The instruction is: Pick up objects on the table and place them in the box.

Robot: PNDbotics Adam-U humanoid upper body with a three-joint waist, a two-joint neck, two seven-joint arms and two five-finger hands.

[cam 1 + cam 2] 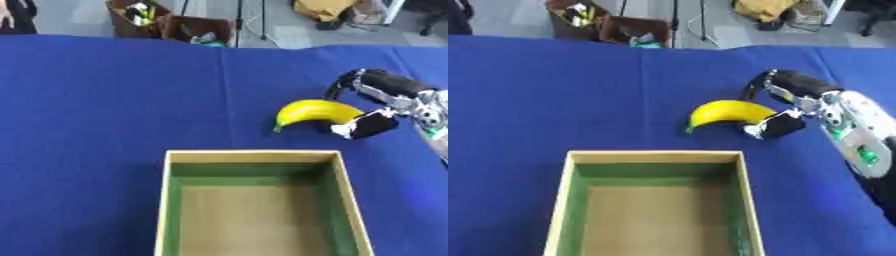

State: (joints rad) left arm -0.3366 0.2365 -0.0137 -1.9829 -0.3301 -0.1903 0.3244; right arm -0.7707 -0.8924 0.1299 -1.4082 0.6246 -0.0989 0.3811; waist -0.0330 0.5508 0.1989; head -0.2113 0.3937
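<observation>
One box (259, 156) sits nearest, nothing inside it (wooden rim, green walls). Just beyond its far right corner lies the banana (313, 113), its right end between the curled fingers and thumb of the right hand (785, 107). Grasping looks to be the step in hand; next comes a lift and a carry back over the box.

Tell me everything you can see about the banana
The banana is plain yellow and smooth, a single curved fruit lying on the blue cloth with its arch upward in view and its tapered tip pointing lower left. It sits beyond the box's far right corner, outside it. The right hand curls round its right end, thumb in front, fingers behind.
</observation>
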